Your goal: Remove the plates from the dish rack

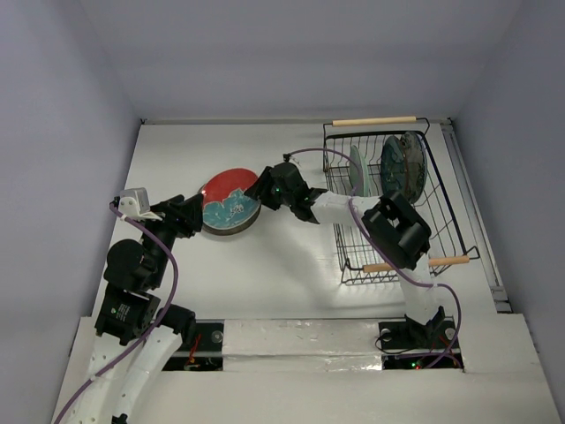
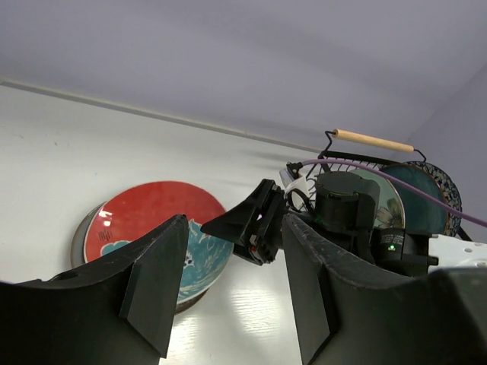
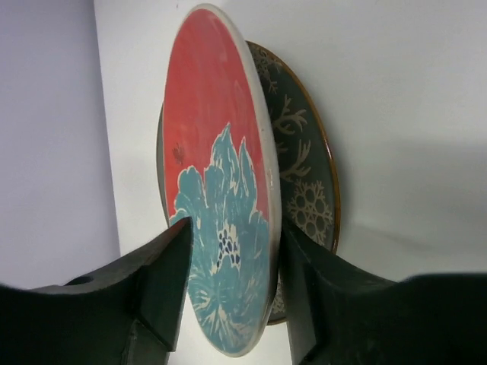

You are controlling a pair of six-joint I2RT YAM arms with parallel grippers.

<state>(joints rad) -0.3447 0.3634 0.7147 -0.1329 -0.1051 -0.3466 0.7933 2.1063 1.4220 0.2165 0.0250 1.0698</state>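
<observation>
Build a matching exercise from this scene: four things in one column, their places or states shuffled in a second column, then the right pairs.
Column one:
1. red plate
2. dark grey plate
3. teal-green plate
4. left gripper

Column two:
A. standing upright in the dish rack
B. open and empty
C. straddled by the right gripper
D. on the table, under another plate

Pairs: 1-C, 2-D, 3-A, 4-B.
</observation>
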